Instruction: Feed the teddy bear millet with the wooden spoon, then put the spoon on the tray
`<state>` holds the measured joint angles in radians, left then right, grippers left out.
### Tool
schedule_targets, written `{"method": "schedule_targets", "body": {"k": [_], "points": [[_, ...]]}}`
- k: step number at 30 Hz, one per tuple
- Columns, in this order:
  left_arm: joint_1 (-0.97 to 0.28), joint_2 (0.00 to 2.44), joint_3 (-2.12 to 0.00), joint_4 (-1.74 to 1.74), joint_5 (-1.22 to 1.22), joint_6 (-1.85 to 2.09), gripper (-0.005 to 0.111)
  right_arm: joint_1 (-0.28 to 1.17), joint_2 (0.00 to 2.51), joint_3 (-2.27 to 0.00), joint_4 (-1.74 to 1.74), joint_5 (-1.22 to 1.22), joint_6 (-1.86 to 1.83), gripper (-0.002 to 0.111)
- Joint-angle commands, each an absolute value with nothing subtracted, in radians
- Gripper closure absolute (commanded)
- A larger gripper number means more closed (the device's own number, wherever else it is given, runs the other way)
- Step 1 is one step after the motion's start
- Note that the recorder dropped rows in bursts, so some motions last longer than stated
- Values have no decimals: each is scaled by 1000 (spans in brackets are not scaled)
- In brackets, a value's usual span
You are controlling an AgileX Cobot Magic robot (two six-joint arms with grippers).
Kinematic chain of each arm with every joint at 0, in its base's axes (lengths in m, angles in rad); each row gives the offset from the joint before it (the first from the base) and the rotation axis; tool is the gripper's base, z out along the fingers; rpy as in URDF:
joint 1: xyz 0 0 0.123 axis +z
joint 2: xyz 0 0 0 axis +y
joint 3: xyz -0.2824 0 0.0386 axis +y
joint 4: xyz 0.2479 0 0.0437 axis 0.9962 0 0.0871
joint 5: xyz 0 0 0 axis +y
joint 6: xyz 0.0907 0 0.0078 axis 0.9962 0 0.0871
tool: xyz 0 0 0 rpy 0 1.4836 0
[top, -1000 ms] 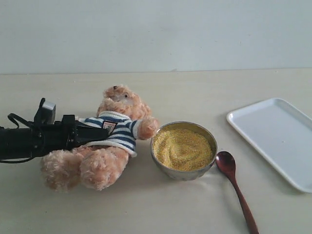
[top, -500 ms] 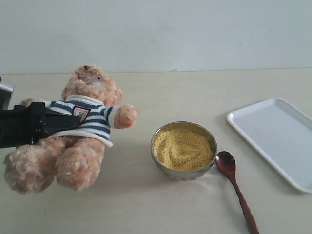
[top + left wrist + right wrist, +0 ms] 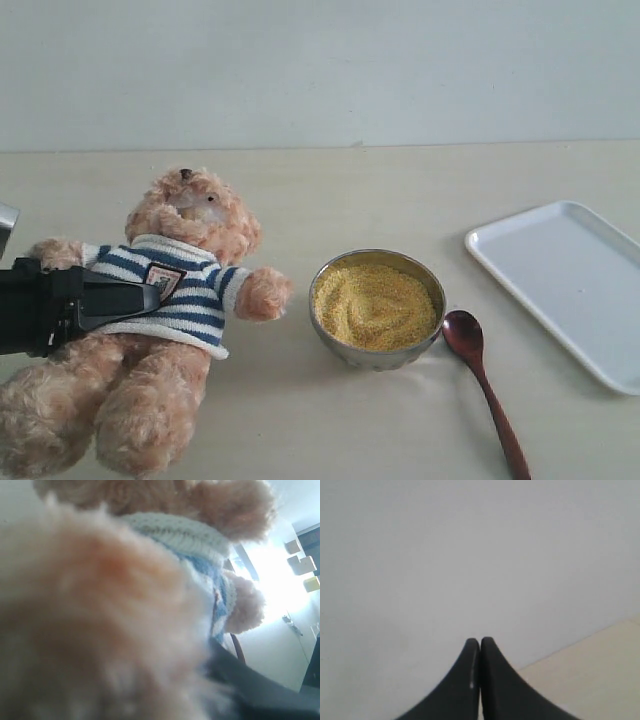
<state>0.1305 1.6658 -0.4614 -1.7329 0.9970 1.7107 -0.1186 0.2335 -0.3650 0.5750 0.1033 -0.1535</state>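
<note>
One teddy bear (image 3: pixel 195 285) leans at the 9 o'clock side of the counter (image 3: pixel 330 195), with the left claw (image 3: pixel 148 297) clamped across its striped middle. One metal bowl (image 3: pixel 385 357) heaped with millet (image 3: pixel 375 305) stands mid-counter, a little apart from the bear's paw. One wooden spoon (image 3: pixel 482 378) lies at the bowl's 4 o'clock, round end just beside the bowl's wall. One white tray (image 3: pixel 570 280) lies toward 3 o'clock. The right claw (image 3: pixel 480 655) is pinched together, gripping nothing.

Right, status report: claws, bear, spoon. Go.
Left claw shut on teddy bear, bear apart from metal bowl. Right claw shut, empty. Wooden spoon lies on table beside bowl of millet. Nothing in the way.
</note>
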Motion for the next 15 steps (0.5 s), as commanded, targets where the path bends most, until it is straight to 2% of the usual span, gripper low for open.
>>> {"method": "schedule_targets", "body": {"k": [1,6,9,12,15], "points": [[131,1664,-459,-1744,1028,1722,102,-118,631,-582,560,229,-440,108],[131,1664,-459,-1744,1028,1722,102,-118,1155,-871,383,676,-393,108],[131,1664,-459,-1744,1028,1722,102,-118,1311,-1007,348,844,-324,108],[131,1664,-459,-1744,1028,1722,102,-79,1295,-1020,347,739,-332,108],[131,1664,-459,-1744,1028,1722,102,26,1173,-922,347,461,-420,108]]}}
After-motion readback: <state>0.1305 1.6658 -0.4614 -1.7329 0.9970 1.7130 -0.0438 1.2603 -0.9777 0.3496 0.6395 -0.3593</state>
